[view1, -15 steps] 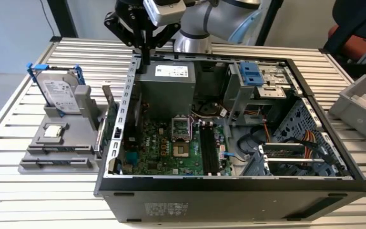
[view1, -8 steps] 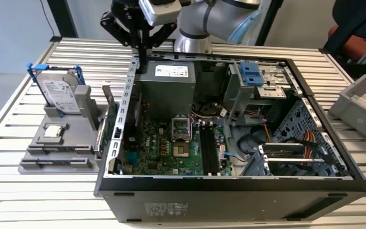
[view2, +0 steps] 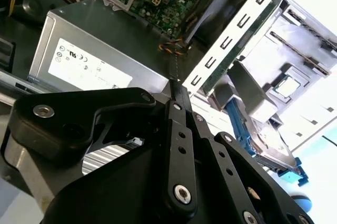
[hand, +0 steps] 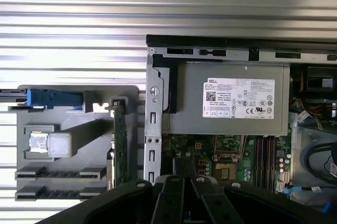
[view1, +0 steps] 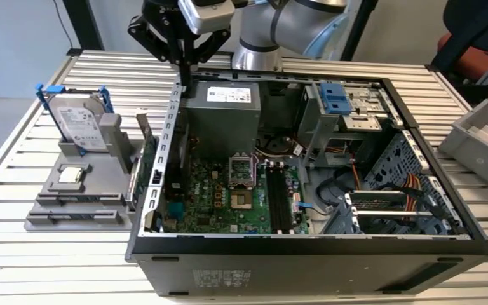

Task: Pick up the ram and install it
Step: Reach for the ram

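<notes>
**Gripper empty and shut, over the rear of the case**

Your black linkage-fingered gripper [view1: 183, 58] is shut without the ram, a thin, flat, dark circuit-board stick. Nothing hangs from the fingertips in the exterior view. In the second wrist view the narrow dark strip is the closed fingertips themselves.

Just below the fingertips sit the grey metal power supply [view1: 223, 114] with its white label and the silvery rear wall of the open black computer case [view1: 312, 244]. The empty fingertips are above both.

Deeper in the case lies the green motherboard [view1: 218, 190]. Its long black memory slots [view1: 278, 197] run side by side, on the exterior view's right of the processor socket.

My read for the carry and seating:
- Keep the grip square so the stick doesn't twist.
- Clear the power supply corner and the loose cables.
- Line the stick's length up with one slot.
- Come down vertically and press evenly along the top edge.
- Confirm the notch orientation yourself.

Outside the case, on the exterior view's left, a grey moulded holder [view1: 74, 203] sits on the slatted metal tabletop [view1: 23, 267]. It carries the upright green expansion card [view1: 147, 171] and the small square silvery processor chip [view1: 73, 175]. Neither is your part.
</notes>
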`<state>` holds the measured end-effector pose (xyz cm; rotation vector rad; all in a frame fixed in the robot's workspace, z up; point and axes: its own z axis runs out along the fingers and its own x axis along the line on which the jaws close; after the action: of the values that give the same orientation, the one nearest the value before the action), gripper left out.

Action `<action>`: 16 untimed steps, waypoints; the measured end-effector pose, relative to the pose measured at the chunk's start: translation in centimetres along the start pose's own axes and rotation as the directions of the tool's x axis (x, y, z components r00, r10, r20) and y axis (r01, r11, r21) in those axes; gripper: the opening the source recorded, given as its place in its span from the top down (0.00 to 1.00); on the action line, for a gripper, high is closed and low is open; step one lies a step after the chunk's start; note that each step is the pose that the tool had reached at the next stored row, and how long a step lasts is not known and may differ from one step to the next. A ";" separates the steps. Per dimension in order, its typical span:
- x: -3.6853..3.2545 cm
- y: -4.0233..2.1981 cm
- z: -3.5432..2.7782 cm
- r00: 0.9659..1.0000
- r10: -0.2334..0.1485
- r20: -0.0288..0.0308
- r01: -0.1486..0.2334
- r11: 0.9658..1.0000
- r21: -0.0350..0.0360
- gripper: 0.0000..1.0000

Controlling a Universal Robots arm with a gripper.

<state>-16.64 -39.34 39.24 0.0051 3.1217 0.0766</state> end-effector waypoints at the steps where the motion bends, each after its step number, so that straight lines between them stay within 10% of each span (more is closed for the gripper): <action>1: 0.11 0.00 0.00 1.000 -0.001 0.000 0.001 1.000 0.000 1.00; 16: 1.86 0.03 -0.03 1.000 -0.010 -0.005 0.010 1.000 -0.007 1.00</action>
<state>-18.49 -39.31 39.24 -0.0115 3.1258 0.0871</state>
